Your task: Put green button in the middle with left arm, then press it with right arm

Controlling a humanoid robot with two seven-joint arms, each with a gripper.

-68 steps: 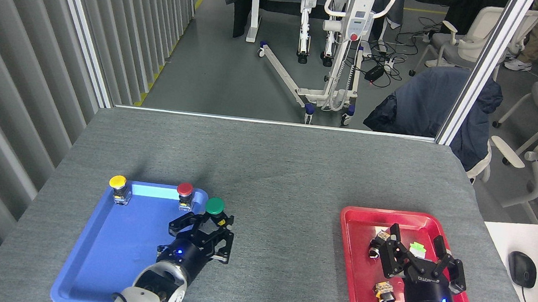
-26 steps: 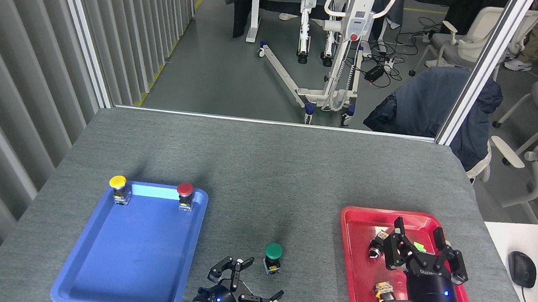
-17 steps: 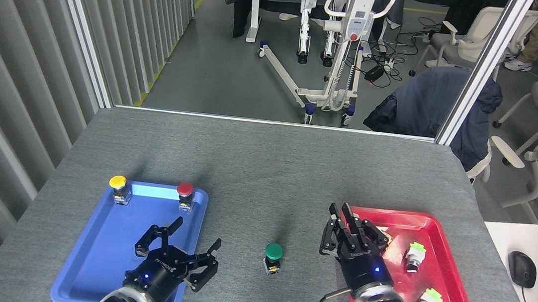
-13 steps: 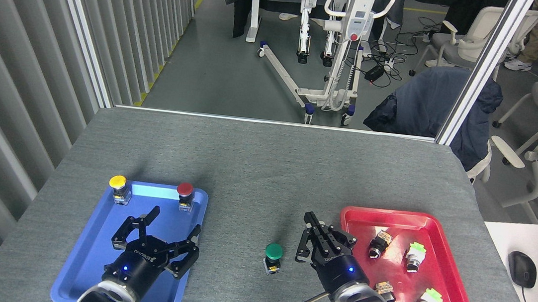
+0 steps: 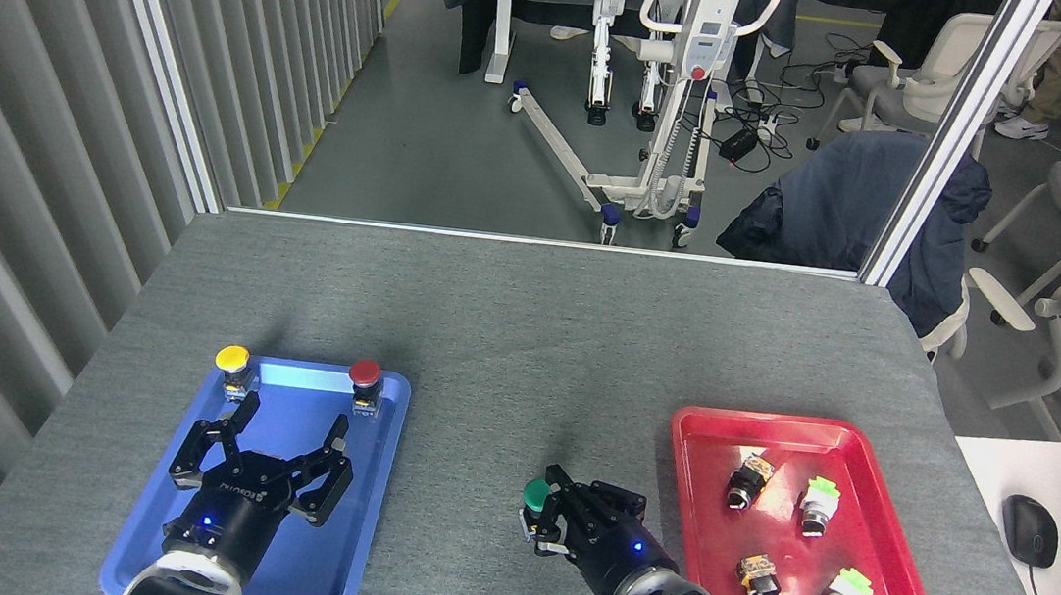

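Since half a second ago my right gripper [image 5: 551, 509] has slid left off the red tray's edge and now sits right against the green button [image 5: 536, 495], its dark fingers [image 5: 560, 483] drawn close together at the cap's right side; whether they touch the cap I cannot tell. My left gripper [image 5: 264, 439] has drawn back toward the lower left of the frame and hangs over the blue tray [image 5: 367, 537] with its fingers spread wide and nothing between them. The green button has stayed put, upright on the bare grey desk [image 5: 507, 334] between the two trays, at the lower centre of the frame.

The blue tray holds the yellow button [image 5: 232, 360] at its far left corner and the red button [image 5: 365, 374] at its far right corner, both upright. The red tray [image 5: 694, 433], now uncovered, holds four small switch parts: a dark one [image 5: 744, 478] and a light-green-capped one [image 5: 816, 496] in the upper row, another dark one [image 5: 760, 578] and a second green-capped one [image 5: 840, 591] below; all lie tilted.

The green button's base is partly hidden behind my right gripper. Both arms are cut off by the bottom edge of the frame.
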